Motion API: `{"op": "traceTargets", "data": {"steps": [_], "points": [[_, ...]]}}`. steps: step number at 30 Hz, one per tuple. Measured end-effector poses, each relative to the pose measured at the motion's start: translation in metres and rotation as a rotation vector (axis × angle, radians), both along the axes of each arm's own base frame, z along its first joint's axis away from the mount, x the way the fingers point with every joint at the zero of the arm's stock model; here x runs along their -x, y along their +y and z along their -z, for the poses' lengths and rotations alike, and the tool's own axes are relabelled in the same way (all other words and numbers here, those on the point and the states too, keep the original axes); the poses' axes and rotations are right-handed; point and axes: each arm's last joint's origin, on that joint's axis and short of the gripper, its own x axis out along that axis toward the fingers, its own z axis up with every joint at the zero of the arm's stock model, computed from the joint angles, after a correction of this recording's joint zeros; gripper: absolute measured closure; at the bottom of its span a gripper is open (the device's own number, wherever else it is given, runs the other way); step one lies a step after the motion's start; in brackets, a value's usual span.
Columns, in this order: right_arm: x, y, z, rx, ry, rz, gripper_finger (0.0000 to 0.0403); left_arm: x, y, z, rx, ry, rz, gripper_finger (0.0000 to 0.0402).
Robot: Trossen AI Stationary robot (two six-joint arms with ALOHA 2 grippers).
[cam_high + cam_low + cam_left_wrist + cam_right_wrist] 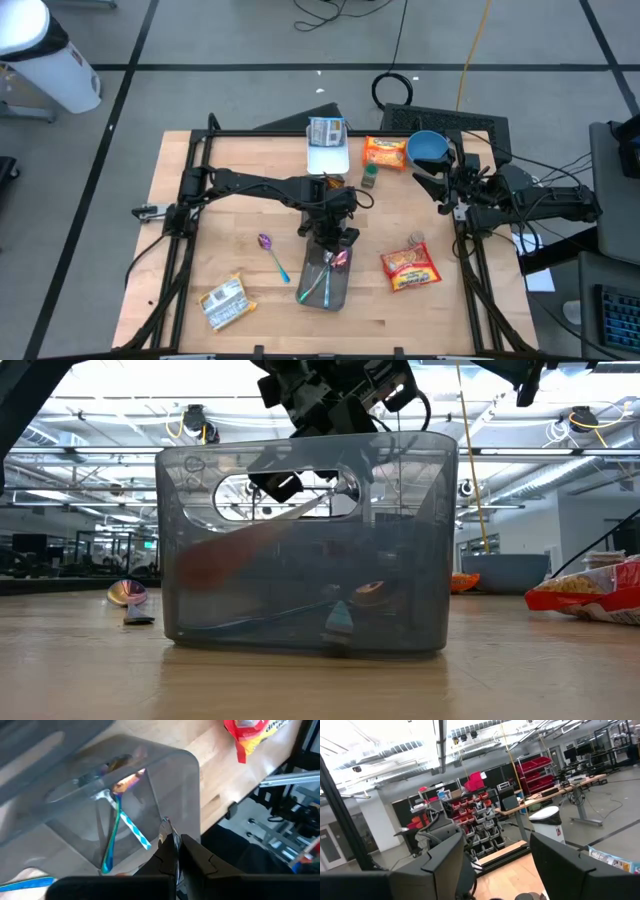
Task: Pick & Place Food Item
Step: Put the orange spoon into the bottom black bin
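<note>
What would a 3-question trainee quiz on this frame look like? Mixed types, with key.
1. True or false: the left gripper hangs over the grey bin.
2. Which stands beside the right gripper? A) blue bowl B) purple spoon C) white tray
3. Fill in: the right gripper's fingers are ____.

Key: 1 true; 2 A; 3 open.

blue bowl (427, 148), purple spoon (268, 246), white tray (327, 157)
</note>
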Motion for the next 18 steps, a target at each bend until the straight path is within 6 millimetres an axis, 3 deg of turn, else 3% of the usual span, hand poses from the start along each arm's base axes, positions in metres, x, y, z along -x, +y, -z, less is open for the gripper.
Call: {"op": "traceTargets", "data": {"steps": [18], "points": [[0.000,0.000,0.000,-0.006,-0.002,-0.003,0.0185,-0.013,0.007,0.036,0.045,0.049,-0.006,0.0392]]}}
